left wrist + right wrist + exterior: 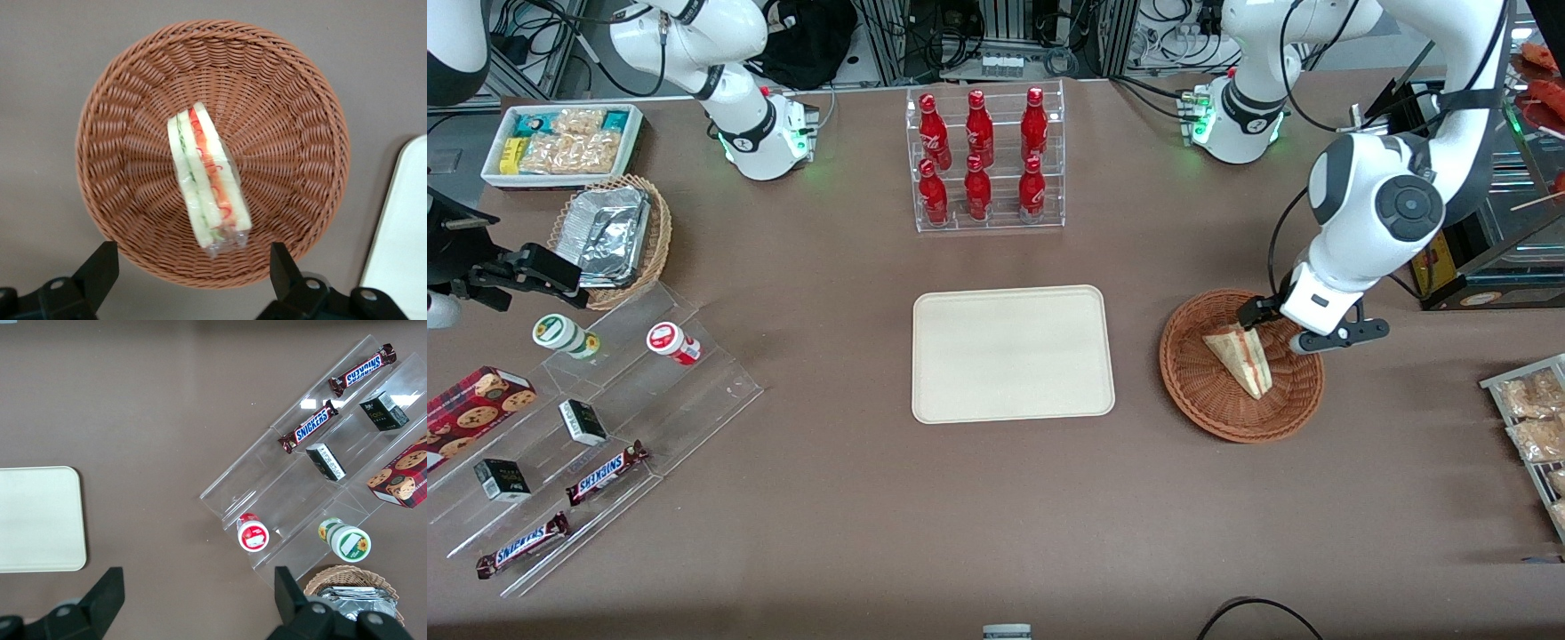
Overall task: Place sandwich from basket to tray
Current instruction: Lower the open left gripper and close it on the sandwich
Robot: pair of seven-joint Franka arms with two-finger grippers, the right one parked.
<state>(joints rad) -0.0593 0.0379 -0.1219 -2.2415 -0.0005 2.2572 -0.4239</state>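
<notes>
You are at the approach step: your gripper [190,267] hovers over the basket [287,100] with fingers spread wide and empty. The sandwich [207,177] lies inside it. Next, lower, straddle it, then close; the tray [1014,351] waits beside.

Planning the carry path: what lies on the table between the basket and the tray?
Nothing: the front view shows bare brown table between basket and tray. The open tool hovers over the sandwich.

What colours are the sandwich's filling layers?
Red and green between white bread, clearest in the left wrist view: sandwich, below the open gripper.
</notes>
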